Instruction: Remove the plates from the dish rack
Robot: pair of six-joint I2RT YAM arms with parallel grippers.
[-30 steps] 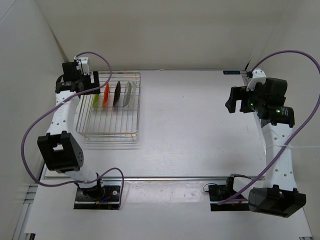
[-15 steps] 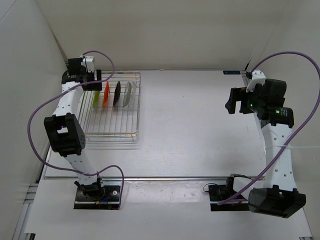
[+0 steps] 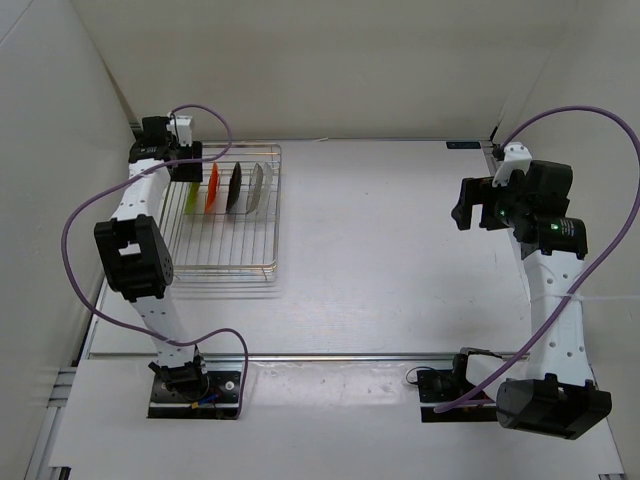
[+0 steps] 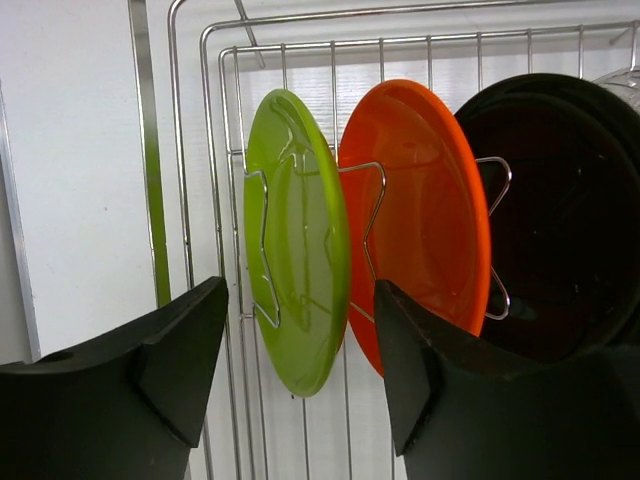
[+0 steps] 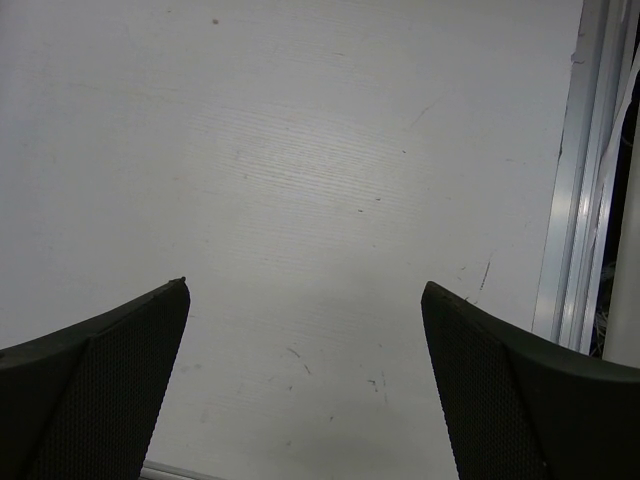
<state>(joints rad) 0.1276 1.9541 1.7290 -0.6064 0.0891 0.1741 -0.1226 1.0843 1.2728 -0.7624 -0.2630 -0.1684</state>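
Left fingers stand apart, one either side of the lime green plate, with its lower rim hanging in the gap between them and daylight showing on both sides, so no contact yet. That straddle makes sense: the plate stands on edge, and pinching its thin rim is the only way in. It stands first in the row, which is surely why it's the first target.

Just past the right-hand finger is the orange plate, close beside the green one. Further out on that side is the black plate, and the clear glass plate is last. All four are upright in the dish rack, propped by bent wire dividers.

Those dividers are the trouble. One loop crosses the green plate's face and another sits in the narrow slot between green and orange, just where that finger must go. Any lift looks like it should go straight up and out.

Right fingers are spread wide over bare counter, holding nothing, well away from the rack.
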